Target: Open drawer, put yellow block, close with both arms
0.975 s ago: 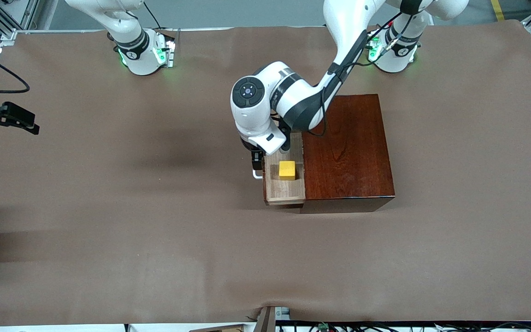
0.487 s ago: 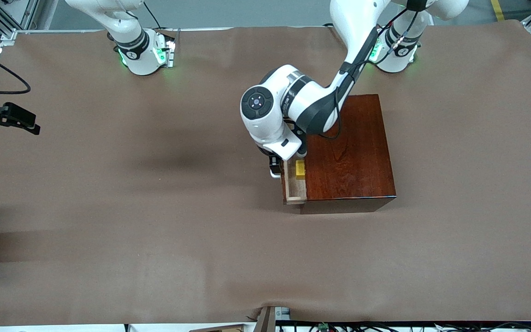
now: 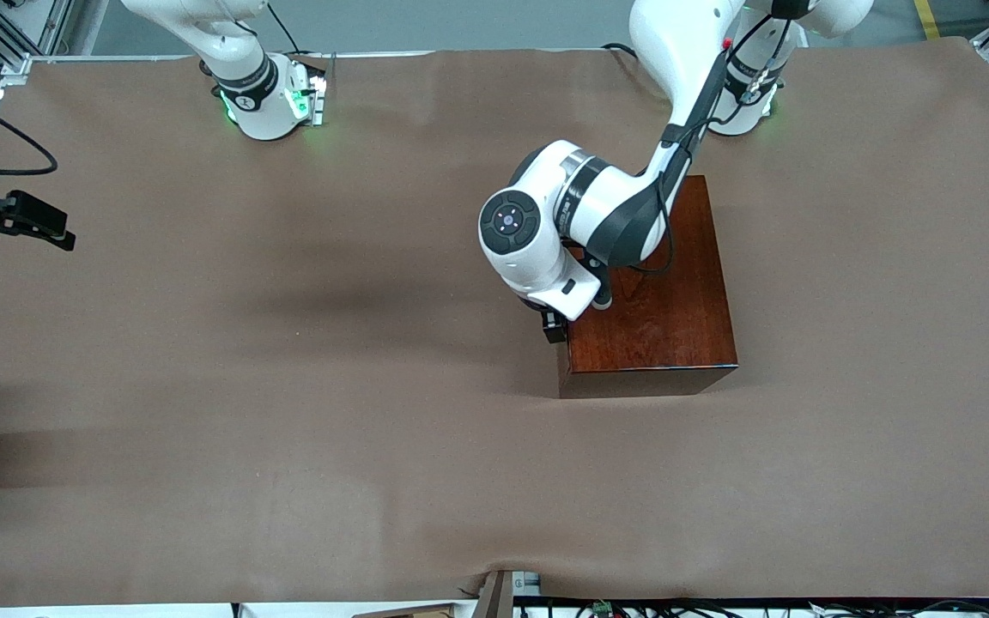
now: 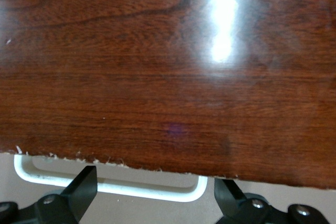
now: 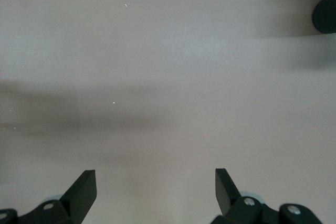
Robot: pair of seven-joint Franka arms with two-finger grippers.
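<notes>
Dark reddish-brown wood was all the box [image 3: 649, 283] showed from above: no pale tray projected from it toward the right arm's end of the table, so the drawer was judged pushed fully home. The yellow block was not visible anywhere on the table and was presumed shut inside, which could not be confirmed. The left gripper [image 4: 155, 179] hung at the drawer face with its fingers spread, pinching nothing, and the white handle [image 4: 110, 186] lay just beside them. The right gripper [image 5: 156, 182] waited over bare table well apart from the box, fingers likewise spread. The task appeared complete, with only withdrawal of the left arm left. The drawer front itself was hidden beneath the box's top edge and the left wrist.
</notes>
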